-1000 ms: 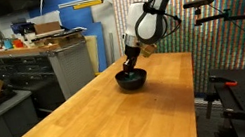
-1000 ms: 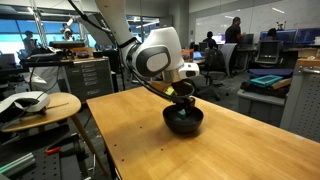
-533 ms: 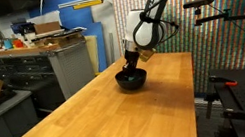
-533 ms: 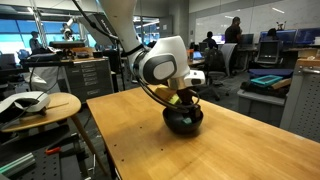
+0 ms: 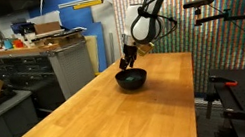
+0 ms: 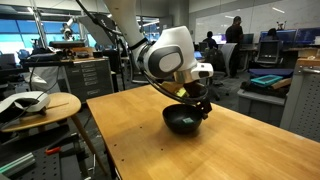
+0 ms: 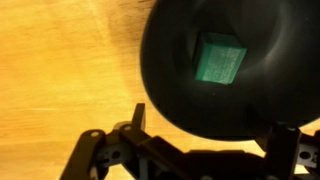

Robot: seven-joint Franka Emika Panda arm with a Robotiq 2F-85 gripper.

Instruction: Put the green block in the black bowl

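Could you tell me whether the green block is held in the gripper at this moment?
No, the wrist view shows the green block lying inside the black bowl, apart from the open gripper.

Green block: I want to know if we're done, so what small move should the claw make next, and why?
Probably lift the claw straight up and clear. The wrist view shows the green block lying inside the black bowl, apart from the open claw, so nothing seems left to place.
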